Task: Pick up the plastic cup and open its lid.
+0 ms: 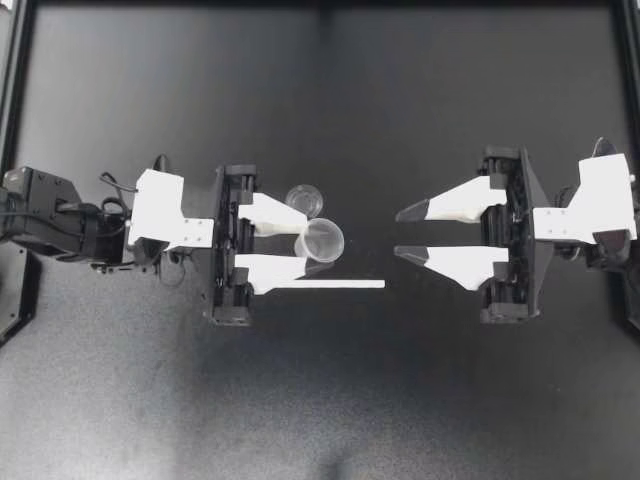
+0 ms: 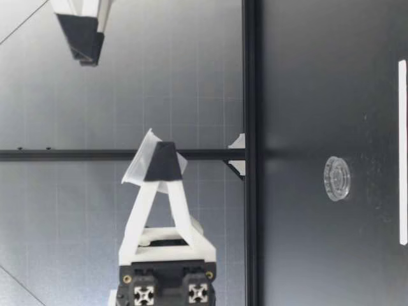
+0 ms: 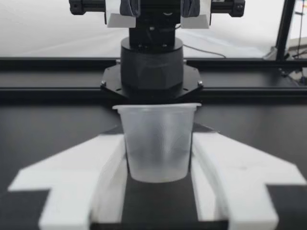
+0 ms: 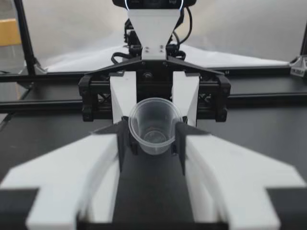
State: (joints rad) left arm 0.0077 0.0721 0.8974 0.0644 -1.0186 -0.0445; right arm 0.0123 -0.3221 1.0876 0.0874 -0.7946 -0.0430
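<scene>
**Left end effector (image 1: 305, 243) grips the plastic cup (image 1: 323, 240), lid (image 1: 303, 199) off on the worktop (image 1: 320, 400)**

Top view: the left end effector has a finger on each side of the plastic cup, whose mouth faces up. The lid lies on the worktop just beside the cup (it is clear and easy to miss). A white strip (image 1: 330, 285) lies near its other side. The right end effector (image 1: 400, 232) faces the cup across a gap, fingers spread wide.

Low view: the left end effector (image 2: 161, 162) carries the plastic cup (image 2: 137, 167) well above the worktop (image 2: 319, 76). The lid (image 2: 336, 178) lies flat on that surface.

Left wrist view: the plastic cup (image 3: 158, 143) sits rim up between the fingers (image 3: 91, 177), touching both.

Right wrist view: the right fingers (image 4: 72, 182) stand wide apart, with the plastic cup (image 4: 154, 125) ahead of them, its mouth open.
</scene>
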